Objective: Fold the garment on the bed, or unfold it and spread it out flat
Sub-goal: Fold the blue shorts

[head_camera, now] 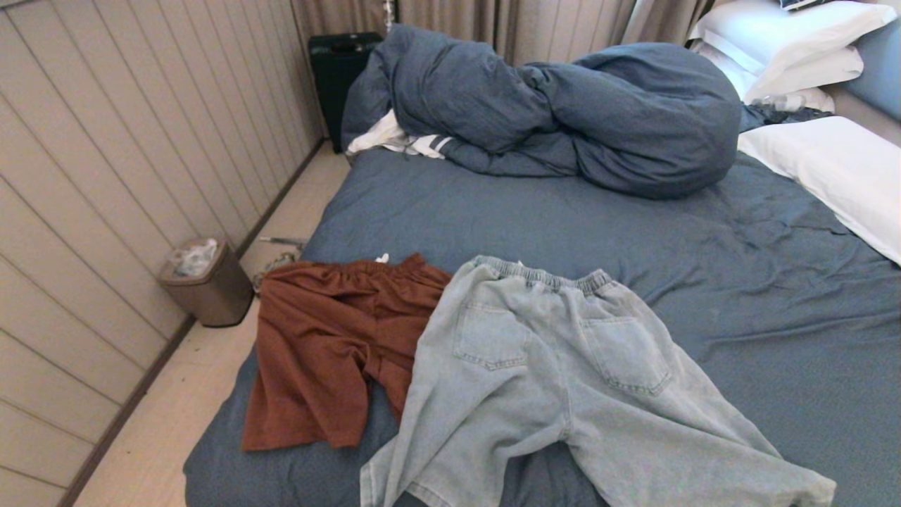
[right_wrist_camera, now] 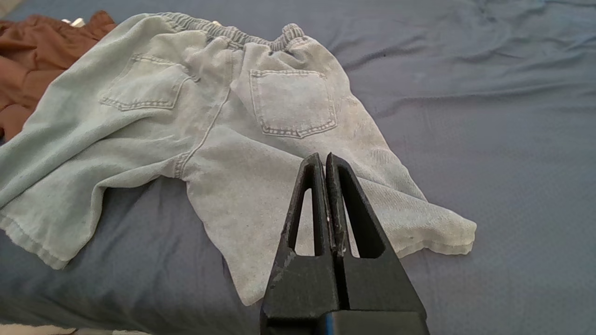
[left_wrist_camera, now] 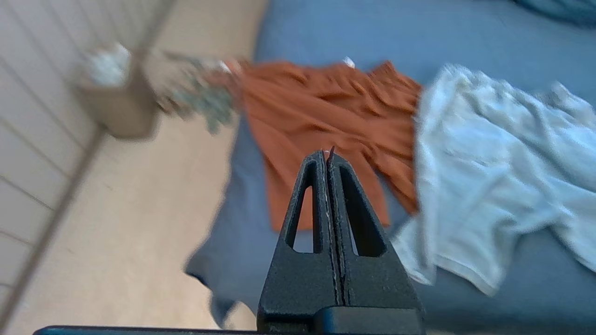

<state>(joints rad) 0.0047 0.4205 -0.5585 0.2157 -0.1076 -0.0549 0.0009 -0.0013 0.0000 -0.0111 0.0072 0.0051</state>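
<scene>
Pale blue denim shorts (head_camera: 556,366) (left_wrist_camera: 503,177) (right_wrist_camera: 233,139) lie spread back side up on the slate-blue sheet of the bed (head_camera: 774,296), at its near end. Rust-brown shorts (head_camera: 331,345) (left_wrist_camera: 326,121) (right_wrist_camera: 28,56) lie beside them on the left, partly under their edge. Neither arm shows in the head view. My left gripper (left_wrist_camera: 327,153) hangs shut and empty in the air over the bed's near left corner, short of the brown shorts. Above the denim shorts' right leg, my right gripper (right_wrist_camera: 323,158) is shut with nothing in it.
A bunched blue duvet (head_camera: 563,105) fills the far part of the bed, with white pillows (head_camera: 830,169) at the right. On the floor to the left stand a small waste bin (head_camera: 204,282) by the panelled wall and a dark suitcase (head_camera: 338,77) farther back.
</scene>
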